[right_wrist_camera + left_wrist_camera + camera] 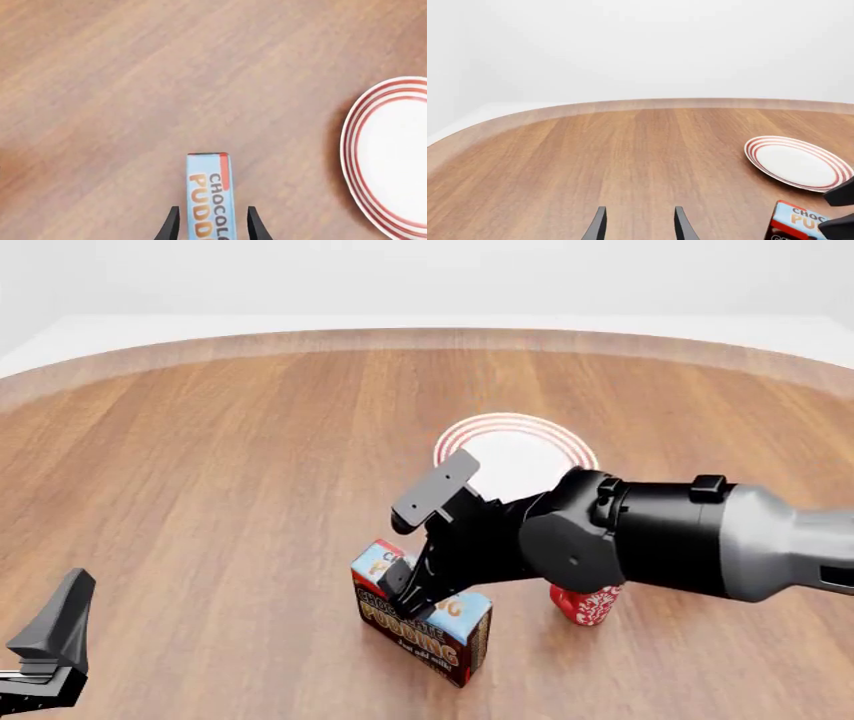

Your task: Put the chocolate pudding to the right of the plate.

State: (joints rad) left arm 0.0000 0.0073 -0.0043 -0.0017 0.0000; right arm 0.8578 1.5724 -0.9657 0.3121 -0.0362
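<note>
Left claw [47,645] spread and low; right claw [210,225] angled down, astride chocolate pudding [420,625], grip uncertain.

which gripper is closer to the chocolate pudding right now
Right. The right gripper straddles the chocolate pudding, fingers on either side. The left gripper sits far off toward the table's left.

The right arm [641,540] covers the near rim of the plate [514,435] and most of a red-and-white object [585,605]. The chocolate pudding [210,197] runs off the right wrist view's edge, so the right gripper's [210,225] contact is unclear.
</note>
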